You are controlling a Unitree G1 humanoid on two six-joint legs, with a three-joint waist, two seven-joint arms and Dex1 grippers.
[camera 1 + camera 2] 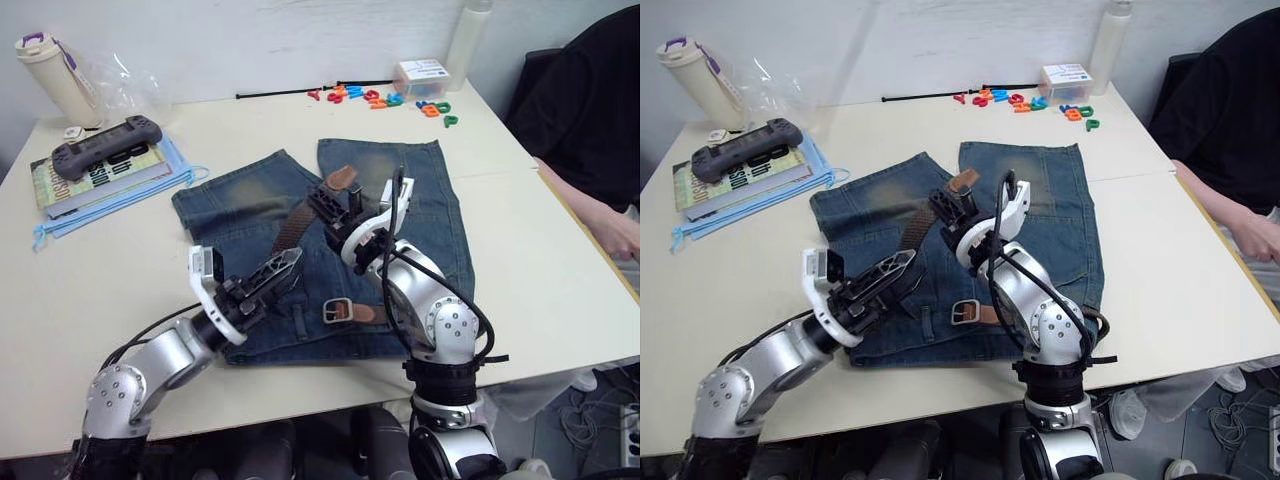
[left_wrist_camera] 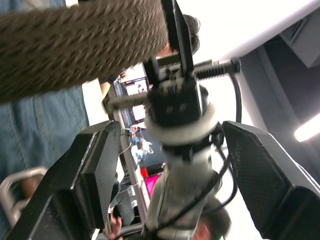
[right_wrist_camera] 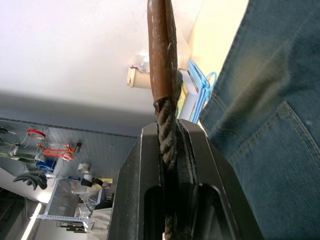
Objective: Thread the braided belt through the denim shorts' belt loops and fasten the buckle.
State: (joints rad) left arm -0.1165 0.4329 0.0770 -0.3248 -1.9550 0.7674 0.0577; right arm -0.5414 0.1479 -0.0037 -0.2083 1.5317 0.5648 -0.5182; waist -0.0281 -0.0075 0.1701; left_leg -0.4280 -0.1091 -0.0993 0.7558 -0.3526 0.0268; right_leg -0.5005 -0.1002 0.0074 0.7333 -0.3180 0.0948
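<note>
A cream surface stands against a plain pale wall. At its far left corner stands a white bottle with a purple cap, beside crinkled clear plastic. Near it a stack of books lies on a blue face mask, with a dark game controller on top. Along the far edge lie a black rod, coloured plastic letters and a small white box, next to a tall pale bottle. A person in black sits at the right side. Cables lie on the floor at lower right.
</note>
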